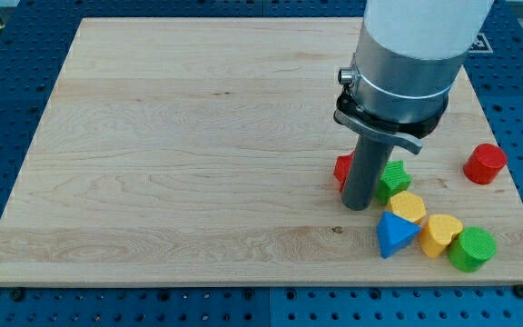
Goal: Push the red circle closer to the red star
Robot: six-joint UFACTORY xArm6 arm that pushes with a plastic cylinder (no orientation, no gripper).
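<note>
The red circle (486,163) stands near the board's right edge. The red star (342,169) lies left of it and is mostly hidden behind my rod; only its left part shows. My tip (358,206) rests on the board just below the red star, touching or nearly touching it, and just left of the green star (393,178). The red circle is well to the right of my tip, with the green star between them.
Below the green star lie a yellow hexagon (409,207), a blue triangle (394,234), a yellow heart (440,233) and a green circle (471,249). The wooden board (198,145) sits on a blue perforated table.
</note>
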